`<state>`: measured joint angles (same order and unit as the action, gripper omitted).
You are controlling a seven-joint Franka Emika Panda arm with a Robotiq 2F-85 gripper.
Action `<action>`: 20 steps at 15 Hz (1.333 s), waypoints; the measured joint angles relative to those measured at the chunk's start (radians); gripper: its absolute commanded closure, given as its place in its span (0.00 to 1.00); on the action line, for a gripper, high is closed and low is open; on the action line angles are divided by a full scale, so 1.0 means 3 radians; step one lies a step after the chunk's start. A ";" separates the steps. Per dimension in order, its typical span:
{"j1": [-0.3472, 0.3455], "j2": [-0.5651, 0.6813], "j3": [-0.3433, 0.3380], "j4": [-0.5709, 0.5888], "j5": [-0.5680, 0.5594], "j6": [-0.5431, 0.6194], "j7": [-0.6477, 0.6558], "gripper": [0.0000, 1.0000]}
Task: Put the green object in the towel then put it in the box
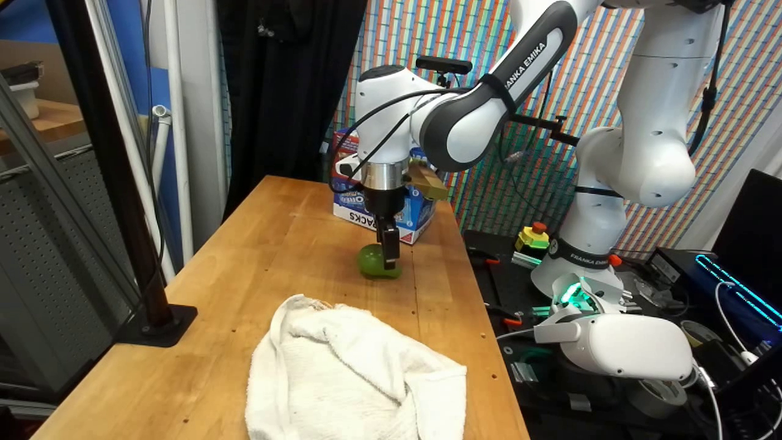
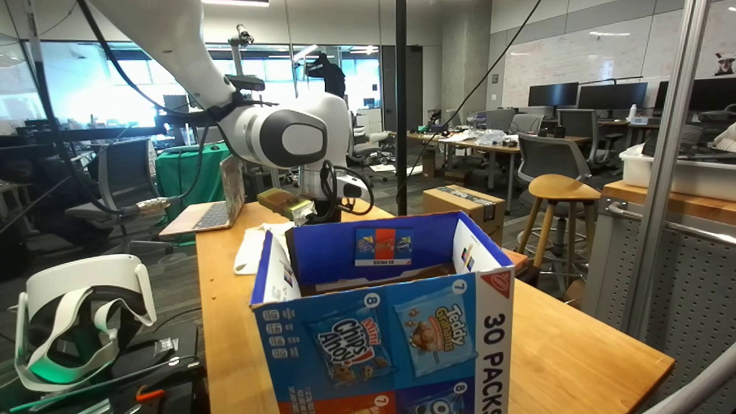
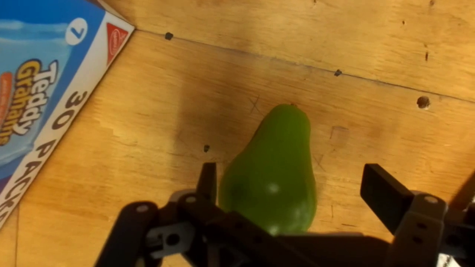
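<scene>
The green pear-shaped object point(image 3: 272, 174) lay towards the robot-side edge of the brown wooden worktop point(image 1: 293, 256), between the parted fingers point(image 3: 207, 181) of the black hand point(image 3: 291, 176), and I feared closing might roll it, one finger being nearer.

White rounded arm point(image 1: 657, 91), dark-grey trim point(image 1: 435, 137), white FRANKA EMIKA lettering point(image 1: 528, 65); black cables point(image 1: 333, 153); silver wrist collar point(image 1: 383, 175); black hand point(image 3: 292, 182).

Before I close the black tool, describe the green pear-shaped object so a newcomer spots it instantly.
On the brown wooden table, look between the blue cardboard snack box and crumpled white cloth towel. The smooth green pear-shaped object lies there, by the open tool. Unlike both neighbours, it is rounded and solid green.
</scene>
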<state>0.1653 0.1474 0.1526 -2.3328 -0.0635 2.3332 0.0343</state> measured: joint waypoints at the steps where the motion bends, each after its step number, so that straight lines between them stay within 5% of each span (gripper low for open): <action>1: 0.0013 0.0014 0.0009 0.0005 0.0000 0.0000 0.0007 0.00; 14: 0.0064 0.0423 -0.0009 0.0387 -0.0039 -0.0045 0.0034 0.00; 15: 0.0064 0.0459 -0.0017 0.0424 -0.0039 -0.0056 0.0034 0.02; 16: 0.0063 0.0493 -0.0025 0.0455 -0.0039 -0.0074 0.0034 0.27; 18: 0.0062 0.0554 -0.0044 0.0508 -0.0039 -0.0111 0.0034 0.27; 20: 0.0059 0.0600 -0.0065 0.0540 -0.0039 -0.0126 0.0035 0.43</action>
<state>0.1831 0.3274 0.1332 -2.1707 -0.0753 2.2956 0.0447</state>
